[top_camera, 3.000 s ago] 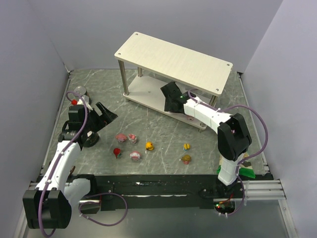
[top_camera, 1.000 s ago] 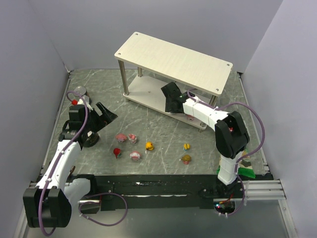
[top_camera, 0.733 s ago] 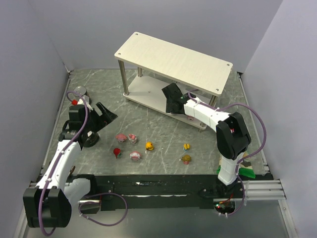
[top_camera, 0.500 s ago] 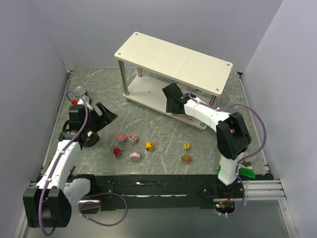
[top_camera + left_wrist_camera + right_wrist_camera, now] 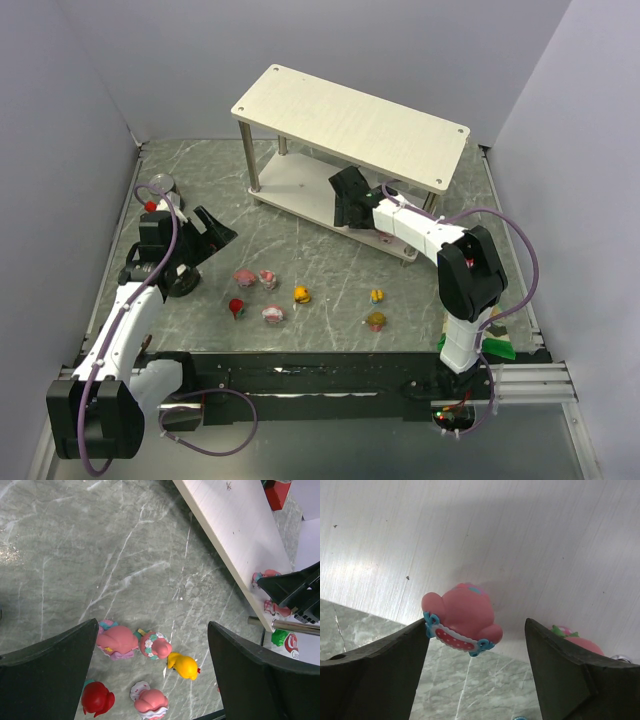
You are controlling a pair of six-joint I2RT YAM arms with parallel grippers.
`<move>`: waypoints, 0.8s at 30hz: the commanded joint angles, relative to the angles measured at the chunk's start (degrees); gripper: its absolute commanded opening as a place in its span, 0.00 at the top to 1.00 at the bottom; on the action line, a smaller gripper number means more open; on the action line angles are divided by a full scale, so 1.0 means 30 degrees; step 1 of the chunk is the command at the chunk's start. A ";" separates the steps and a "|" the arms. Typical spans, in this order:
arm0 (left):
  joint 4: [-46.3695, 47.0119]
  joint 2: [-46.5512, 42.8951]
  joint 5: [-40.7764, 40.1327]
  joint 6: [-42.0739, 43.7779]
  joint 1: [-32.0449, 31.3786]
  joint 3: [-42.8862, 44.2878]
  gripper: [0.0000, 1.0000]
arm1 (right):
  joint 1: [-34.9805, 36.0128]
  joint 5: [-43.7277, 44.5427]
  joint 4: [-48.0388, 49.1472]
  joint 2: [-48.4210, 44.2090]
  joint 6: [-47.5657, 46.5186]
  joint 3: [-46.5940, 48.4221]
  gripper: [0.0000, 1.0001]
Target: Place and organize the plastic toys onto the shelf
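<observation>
The shelf [image 5: 350,118] stands at the back of the table. My right gripper [image 5: 346,200] is open at the front edge of its lower board [image 5: 485,535]. A pink toy [image 5: 462,618] sits on that edge between my open fingers [image 5: 375,680], close to the left one. A second pink toy [image 5: 580,642] with a green bow sits beside it. My left gripper [image 5: 216,231] is open and empty above the table [image 5: 65,555]. Below it lie two pink toys [image 5: 117,639] [image 5: 154,645], a yellow one [image 5: 184,665], a red one [image 5: 97,698] and a pink-white one [image 5: 149,701]. A yellow-blue toy [image 5: 377,295] and a brown-pink toy [image 5: 375,321] lie further right.
A round can [image 5: 160,189] stands at the left wall behind the left arm. A green bag [image 5: 497,346] lies by the right arm's base. A red item [image 5: 275,492] sits past the shelf. Grey walls close in the table on three sides.
My right gripper has shifted slightly to the right along the shelf's lower board. The left arm and the toys on the table have not moved.
</observation>
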 commanded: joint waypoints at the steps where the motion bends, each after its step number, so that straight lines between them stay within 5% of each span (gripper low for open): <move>1: 0.0692 -0.0073 -0.0121 0.0271 -0.0012 0.0059 0.04 | -0.0193 0.0359 0.0550 -0.0504 -0.0500 0.0531 0.15; 24: 0.0633 -0.0454 -0.0209 0.0241 -0.0012 0.0059 0.04 | 0.0742 0.0328 0.0376 -0.2731 0.0115 -0.0582 0.13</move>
